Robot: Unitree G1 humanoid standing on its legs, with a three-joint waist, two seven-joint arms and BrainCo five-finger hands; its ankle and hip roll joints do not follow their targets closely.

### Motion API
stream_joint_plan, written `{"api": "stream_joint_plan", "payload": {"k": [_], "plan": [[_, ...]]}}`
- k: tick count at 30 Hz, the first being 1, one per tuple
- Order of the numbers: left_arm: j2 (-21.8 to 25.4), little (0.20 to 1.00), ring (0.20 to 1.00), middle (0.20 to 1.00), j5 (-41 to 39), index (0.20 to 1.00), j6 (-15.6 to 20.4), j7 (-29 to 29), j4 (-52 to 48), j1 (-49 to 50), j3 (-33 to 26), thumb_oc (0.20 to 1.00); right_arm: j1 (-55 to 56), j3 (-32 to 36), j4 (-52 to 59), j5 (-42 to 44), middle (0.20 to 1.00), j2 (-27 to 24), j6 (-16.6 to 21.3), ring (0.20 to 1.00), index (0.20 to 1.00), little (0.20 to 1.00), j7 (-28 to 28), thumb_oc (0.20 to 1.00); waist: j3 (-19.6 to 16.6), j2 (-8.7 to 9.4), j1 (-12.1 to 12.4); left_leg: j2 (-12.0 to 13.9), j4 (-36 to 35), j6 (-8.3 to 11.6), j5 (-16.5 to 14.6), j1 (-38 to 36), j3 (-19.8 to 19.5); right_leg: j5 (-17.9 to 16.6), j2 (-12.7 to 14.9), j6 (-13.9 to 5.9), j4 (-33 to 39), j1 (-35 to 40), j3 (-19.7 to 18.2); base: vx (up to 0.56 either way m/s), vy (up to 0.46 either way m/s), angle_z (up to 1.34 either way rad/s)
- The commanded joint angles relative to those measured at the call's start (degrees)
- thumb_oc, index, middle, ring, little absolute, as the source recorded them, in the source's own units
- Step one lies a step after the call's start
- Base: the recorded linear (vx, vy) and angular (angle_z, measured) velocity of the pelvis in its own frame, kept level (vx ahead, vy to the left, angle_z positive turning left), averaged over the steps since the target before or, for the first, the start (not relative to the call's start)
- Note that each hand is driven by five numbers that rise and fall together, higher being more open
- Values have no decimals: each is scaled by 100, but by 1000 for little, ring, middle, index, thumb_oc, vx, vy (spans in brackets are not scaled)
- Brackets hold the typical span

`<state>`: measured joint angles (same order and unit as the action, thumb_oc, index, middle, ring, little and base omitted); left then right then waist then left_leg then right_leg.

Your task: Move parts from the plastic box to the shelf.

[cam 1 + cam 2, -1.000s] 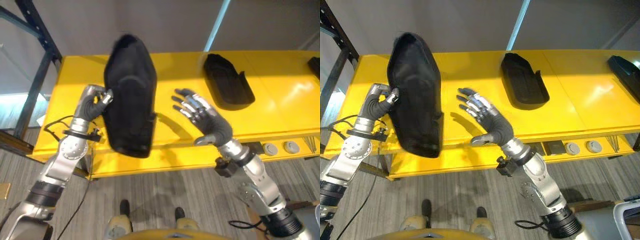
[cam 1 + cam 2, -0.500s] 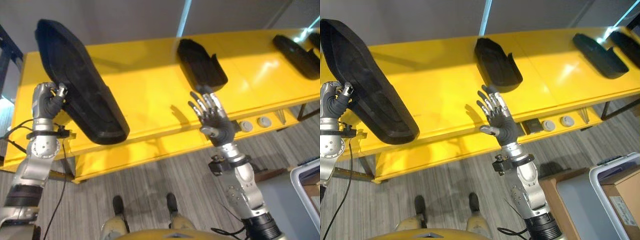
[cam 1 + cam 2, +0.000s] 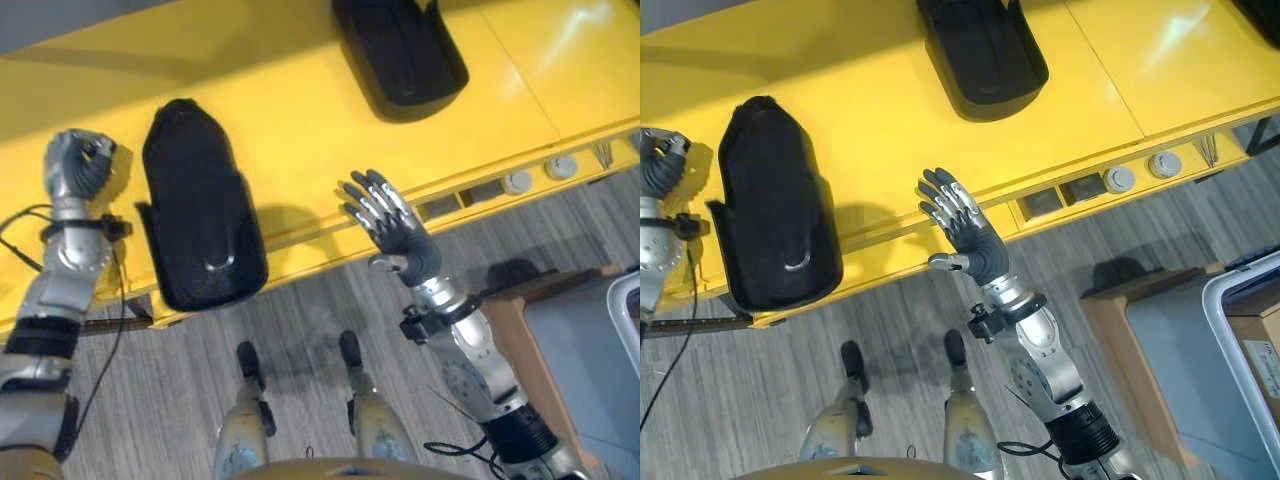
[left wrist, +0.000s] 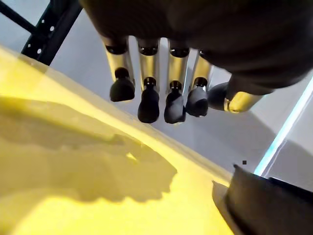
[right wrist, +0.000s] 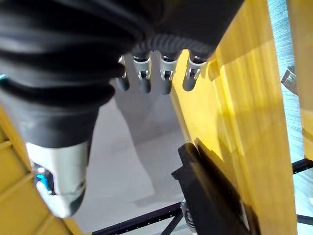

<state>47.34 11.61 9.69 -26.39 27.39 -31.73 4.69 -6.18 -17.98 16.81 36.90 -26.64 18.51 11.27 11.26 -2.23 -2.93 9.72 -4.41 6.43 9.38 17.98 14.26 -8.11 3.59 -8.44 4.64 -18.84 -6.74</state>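
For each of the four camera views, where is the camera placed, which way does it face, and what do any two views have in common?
Left eye view: on the head, facing down at the yellow shelf, the near black part, the left hand and the right hand.
Right eye view: beside it, same scene, and the far black part.
Left wrist view: on the left wrist, facing along curled fingers over the shelf.
Right wrist view: on the right wrist, facing along its fingers.
Both eye views share both parts.

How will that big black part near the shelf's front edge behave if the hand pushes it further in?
The black part looks like a rigid moulded shell, so it would probably slide whole rather than flex. It lies flat on the smooth yellow shelf, so tipping seems unlikely. Its near end sits at the front edge, so a sideways push from the left hand might swing it off.
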Motion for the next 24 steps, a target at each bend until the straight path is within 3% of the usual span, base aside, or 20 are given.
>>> {"api": "stream_joint_plan", "payload": {"k": [1, 7, 13, 14, 16, 18, 24], "plan": [[352, 200, 200, 200, 183, 200, 109, -188, -48, -227, -9, 200, -88, 124, 322, 276, 1000, 18, 291, 1000, 1000, 1000, 189, 1000, -68, 252, 55, -40, 534, 147, -1031, -685, 104, 948, 87, -291, -559, 301, -89, -3, -1, 5], [716, 200, 200, 200, 228, 200, 70, -115, 854, -960, 549, 200, -57, -105, 223, 409, 1000, 17, 302, 1000, 1000, 1000, 329, 1000, -8, 141, 14, -27, 534, 159, -1009, -664, 138, 947, 82, -304, -618, 214, -63, 0, 1, 1], [609, 200, 200, 200, 137, 200, 115, -314, 925, -1151, 605, 200, -69, -157, 155, 400, 1000, 50, 364, 1000, 1000, 1000, 270, 1000, -2, 149, 6, -30, 541, 152, -1011, -664, 121, 942, 79, -315, -615, 210, -60, 1, 0, -1], [375, 718, 718, 718, -31, 718, 221, -538, 706, -1249, 527, 718, -111, -151, 105, 336, 1000, 50, 403, 1000, 1000, 1000, 180, 1000, -16, 169, 6, -40, 555, 143, -1023, -671, 91, 958, 84, -315, -620, 237, -58, 0, 0, 0], [329, 1000, 1000, 1000, -54, 1000, 252, -591, 544, -1214, 477, 1000, -121, -136, 103, 325, 1000, 47, 412, 1000, 1000, 1000, 163, 1000, -30, 168, 12, -41, 562, 142, -1030, -683, 92, 967, 87, -313, -620, 255, -52, -2, 13, 3], [128, 1000, 1000, 1000, -62, 1000, 442, -653, -295, -1032, 317, 1000, -102, 5, 90, 206, 1000, 13, 441, 1000, 1000, 1000, 93, 1000, -114, 202, 34, -63, 604, 126, -1122, -797, 61, 1041, 103, -309, -641, 398, -48, 33, 26, 3], [-113, 1000, 1000, 1000, -43, 1000, 825, -366, -1507, -459, 4, 1000, 198, 341, 287, -29, 1000, -166, 415, 1000, 1000, 1000, 169, 1000, -346, 313, 20, -111, 681, 90, -1253, -1017, 52, 1093, 151, -313, -683, 627, -57, 39, 42, 3]]}}
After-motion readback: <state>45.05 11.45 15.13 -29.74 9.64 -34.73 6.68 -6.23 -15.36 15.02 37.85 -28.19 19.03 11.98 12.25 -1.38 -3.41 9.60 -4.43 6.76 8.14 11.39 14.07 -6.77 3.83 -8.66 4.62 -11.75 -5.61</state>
